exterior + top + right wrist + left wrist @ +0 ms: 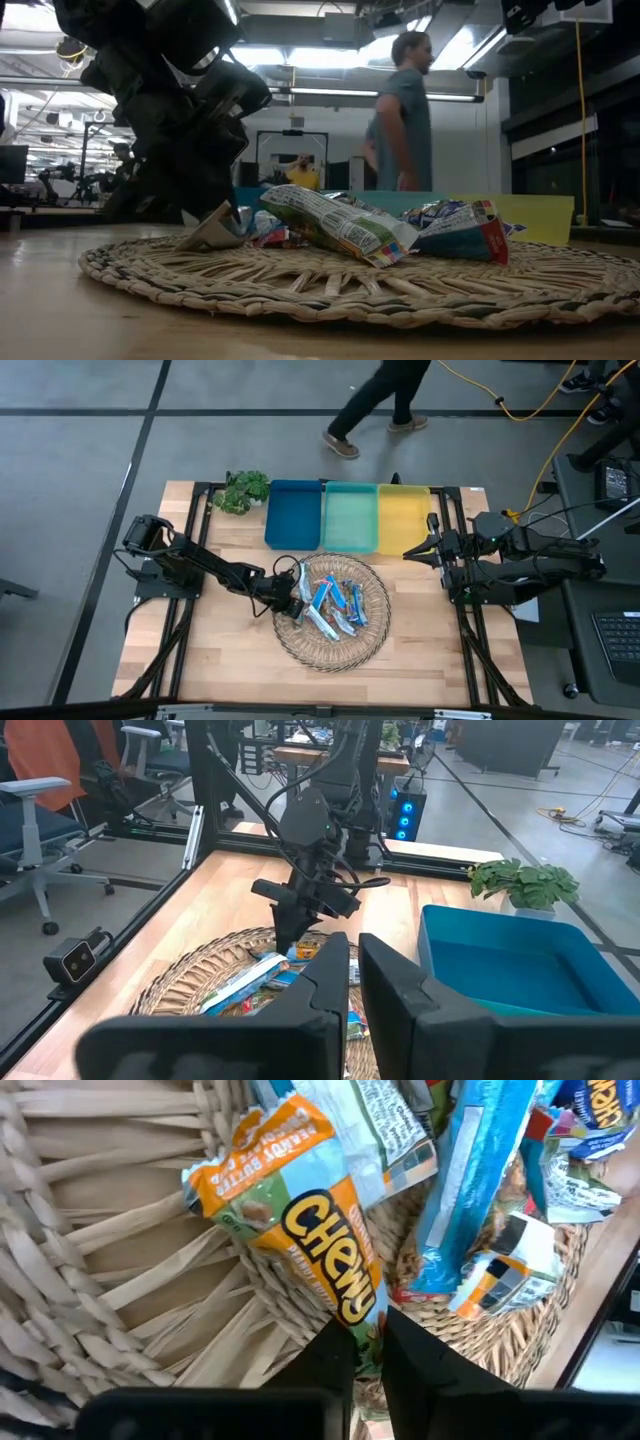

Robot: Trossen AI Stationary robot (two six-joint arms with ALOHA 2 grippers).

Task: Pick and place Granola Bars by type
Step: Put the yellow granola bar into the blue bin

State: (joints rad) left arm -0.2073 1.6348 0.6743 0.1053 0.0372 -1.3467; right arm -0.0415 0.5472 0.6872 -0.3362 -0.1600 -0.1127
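Left gripper pinched on orange bar at basket rim; right gripper closed, empty

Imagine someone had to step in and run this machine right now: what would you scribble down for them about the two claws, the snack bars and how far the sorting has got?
Left gripper: down at the left edge of the wicker basket, fingers shut on the end of an orange Chewy bar.
Right gripper: shut, empty, waiting beside the yellow bin.
Granola bars: all piled in the basket, mostly blue wrappers.
Blue bin and teal bin show no bars inside, nor does the yellow one.
Done: first bar gripped, not lifted.
Left: lift it, bin it, then sort the rest by type.
A person is walking behind the table.
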